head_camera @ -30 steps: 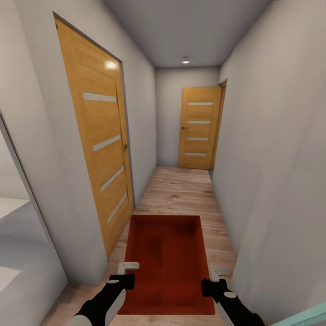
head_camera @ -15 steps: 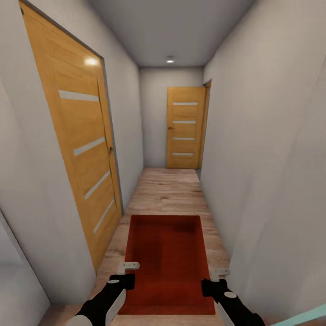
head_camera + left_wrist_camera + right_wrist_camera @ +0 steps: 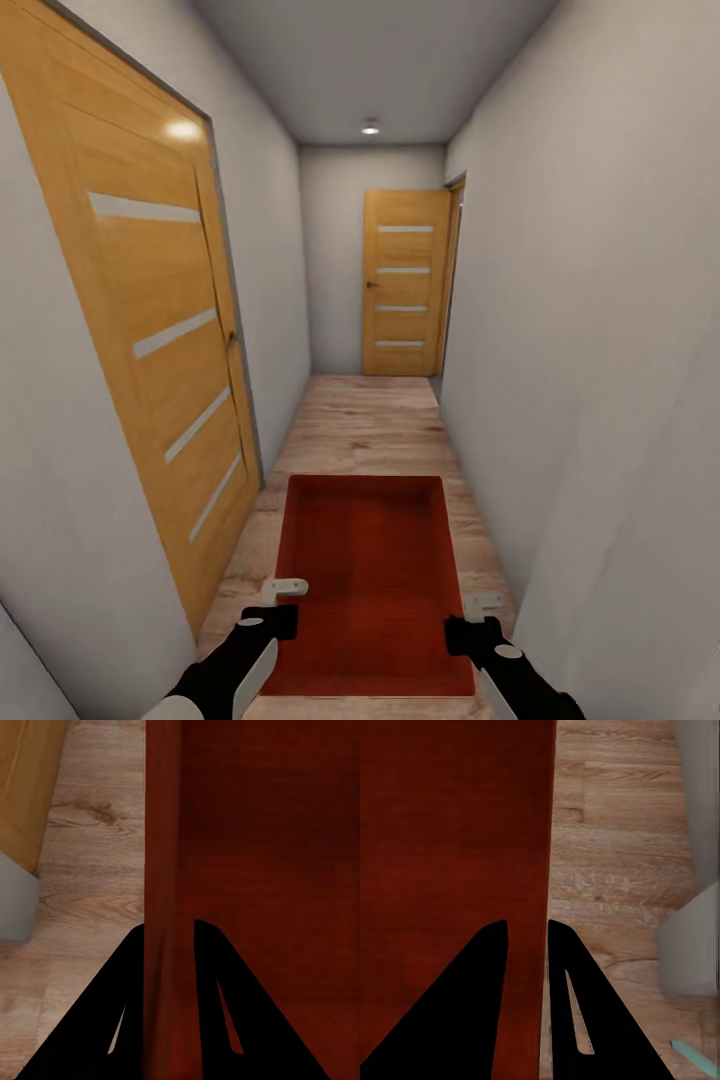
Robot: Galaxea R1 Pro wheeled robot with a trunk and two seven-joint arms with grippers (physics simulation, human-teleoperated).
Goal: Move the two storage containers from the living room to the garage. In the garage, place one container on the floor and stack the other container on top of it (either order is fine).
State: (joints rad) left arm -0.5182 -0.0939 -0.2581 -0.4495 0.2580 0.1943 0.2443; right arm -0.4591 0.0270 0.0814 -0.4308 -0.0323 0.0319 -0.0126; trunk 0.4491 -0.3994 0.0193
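**Red bin carried down a narrow hallway**

One storage container [image 3: 366,580] — orange-red, open-topped, nothing visible inside on its ribbed bottom — is held out in front of the robot, above the wood-plank floor [image 3: 370,420]. The left gripper [image 3: 170,934] is clamped over its left wall, one finger on each side; the right gripper [image 3: 526,934] grips the right wall likewise. White walls run close on both sides — a wooden door [image 3: 150,330] on the left, another door [image 3: 403,285] at the far end.
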